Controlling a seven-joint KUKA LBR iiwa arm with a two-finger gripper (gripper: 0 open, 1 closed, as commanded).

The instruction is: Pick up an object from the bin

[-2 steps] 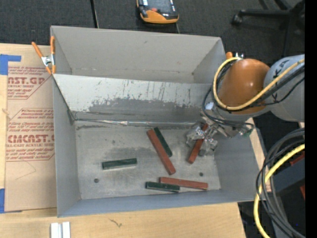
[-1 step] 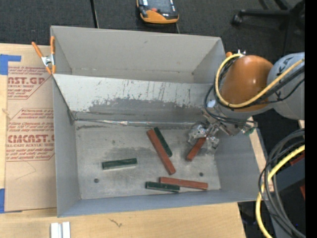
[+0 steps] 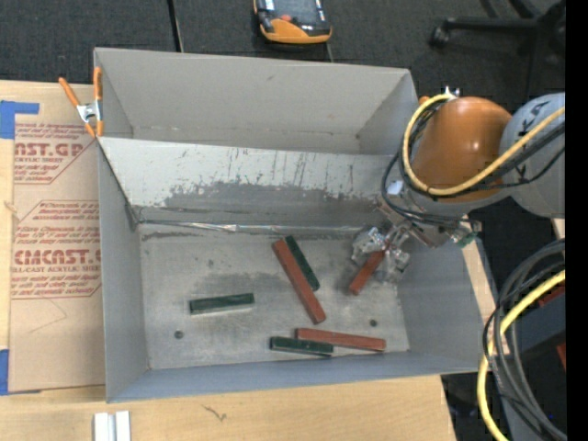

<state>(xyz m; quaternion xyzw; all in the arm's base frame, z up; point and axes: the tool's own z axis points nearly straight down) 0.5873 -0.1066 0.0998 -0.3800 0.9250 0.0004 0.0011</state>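
Observation:
My gripper (image 3: 378,255) hangs at the right side of the bin, just under the orange wrist cover. A short red-brown stick (image 3: 362,277) slants down and to the left from between its fingers, so the gripper is shut on it. To its left a long red-brown bar (image 3: 299,280) lies diagonally on the floor. A dark green bar (image 3: 301,262) rests against that bar's upper end.
Near the front wall a red-brown bar (image 3: 341,340) lies flat beside a dark green bar (image 3: 299,345). Another dark green bar (image 3: 221,303) lies alone at the left of the bin floor. The arm and its yellow cables fill the right edge.

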